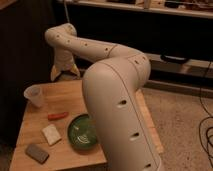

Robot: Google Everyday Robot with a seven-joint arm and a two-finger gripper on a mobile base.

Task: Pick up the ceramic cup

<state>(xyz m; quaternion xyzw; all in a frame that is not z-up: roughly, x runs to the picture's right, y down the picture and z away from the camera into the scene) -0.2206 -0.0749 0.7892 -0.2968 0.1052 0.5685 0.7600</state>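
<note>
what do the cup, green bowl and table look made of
The cup is pale, slightly translucent and matte: ceramic or maybe plastic. The green bowl is glossy with highlights, likely glazed ceramic. The table shows warm planked grain, so wood. The gripper hangs over the table's back edge, beyond the cup.

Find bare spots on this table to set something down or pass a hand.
The table is bare in the middle, between the cup, the gripper at the far edge and the arm. A narrow strip runs down the left edge below the cup. The front is crowded: red stick, pale block, grey block, bowl.
</note>
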